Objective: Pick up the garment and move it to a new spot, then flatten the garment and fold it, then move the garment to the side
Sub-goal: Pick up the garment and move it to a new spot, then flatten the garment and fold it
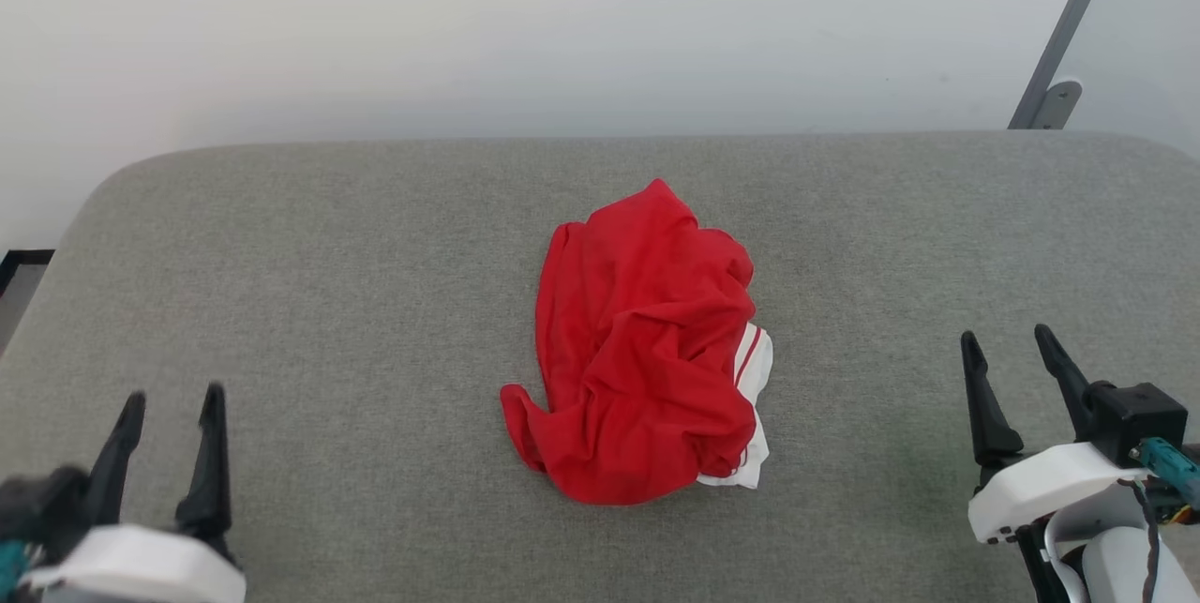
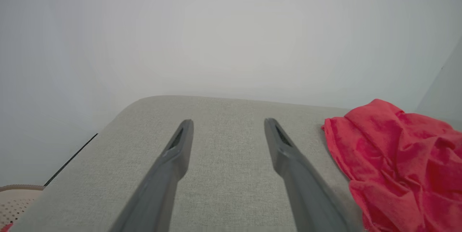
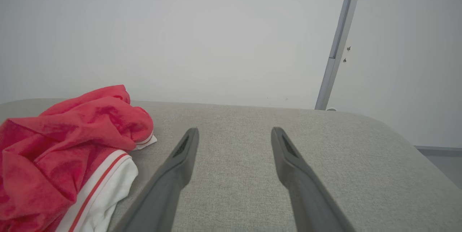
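A: Head: garment (image 1: 647, 350) crumpled mid-cushion (image 1: 328, 303), long axis front-to-back; right gripper (image 1: 1012, 350) nearer it than left gripper (image 1: 169, 406).
B: Left wrist: fingers wide apart, empty, garment off to its right. Right wrist: likewise wide and empty, white sleeve end close on its left.

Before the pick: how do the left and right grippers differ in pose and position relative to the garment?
The left gripper sits lower in the head view than the right gripper, which reaches further forward. The left gripper faces the plain red side of the garment; the right gripper faces its white sleeve end. Both are open, empty and clear of the garment.
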Controlling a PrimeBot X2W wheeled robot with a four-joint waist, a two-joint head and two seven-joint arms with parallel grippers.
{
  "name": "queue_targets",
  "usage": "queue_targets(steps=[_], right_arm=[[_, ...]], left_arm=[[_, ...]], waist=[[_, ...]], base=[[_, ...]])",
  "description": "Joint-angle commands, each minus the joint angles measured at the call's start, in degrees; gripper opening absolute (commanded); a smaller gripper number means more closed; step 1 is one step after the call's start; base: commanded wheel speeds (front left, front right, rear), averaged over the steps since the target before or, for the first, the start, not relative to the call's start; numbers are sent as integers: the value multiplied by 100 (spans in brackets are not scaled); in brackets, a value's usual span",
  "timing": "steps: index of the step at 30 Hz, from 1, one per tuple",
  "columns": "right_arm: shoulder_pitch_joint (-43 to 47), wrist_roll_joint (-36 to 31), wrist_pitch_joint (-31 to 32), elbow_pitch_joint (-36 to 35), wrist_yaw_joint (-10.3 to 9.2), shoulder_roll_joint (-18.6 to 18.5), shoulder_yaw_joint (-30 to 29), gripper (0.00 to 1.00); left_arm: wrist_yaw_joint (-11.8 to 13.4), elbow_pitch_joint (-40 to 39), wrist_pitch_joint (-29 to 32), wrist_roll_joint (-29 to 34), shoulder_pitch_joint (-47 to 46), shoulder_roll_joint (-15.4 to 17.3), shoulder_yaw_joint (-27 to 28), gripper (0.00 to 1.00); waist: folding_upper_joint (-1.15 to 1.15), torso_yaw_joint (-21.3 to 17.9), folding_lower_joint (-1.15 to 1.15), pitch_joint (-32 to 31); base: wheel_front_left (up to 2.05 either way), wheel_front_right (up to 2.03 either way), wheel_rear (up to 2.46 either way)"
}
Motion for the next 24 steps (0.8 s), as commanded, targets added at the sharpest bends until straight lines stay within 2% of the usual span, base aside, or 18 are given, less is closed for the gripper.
queue_targets(steps=[1, 10, 18, 24], right_arm=[[15, 43, -13, 9, 0, -23, -1, 100], [86, 48, -13, 33, 0, -10, -40, 100], [119, 14, -13, -30, 0, 22, -61, 100], [142, 54, -13, -71, 0, -1, -68, 100]], left_arm=[[-38, -39, -36, 56, 102, -38, 81, 100], [-423, -78, -35, 370, 722, -523, 768, 100], [-676, -32, -35, 485, 859, -800, 983, 100], [-756, -93, -35, 603, 913, -931, 1075, 100]], waist=[[-1, -7, 0, -7], [-1, 3, 0, -79], [-1, 45, 0, -119], [-1, 90, 0, -133]], base=[[0, 0, 0], [0, 0, 0], [0, 0, 0], [0, 0, 0]])
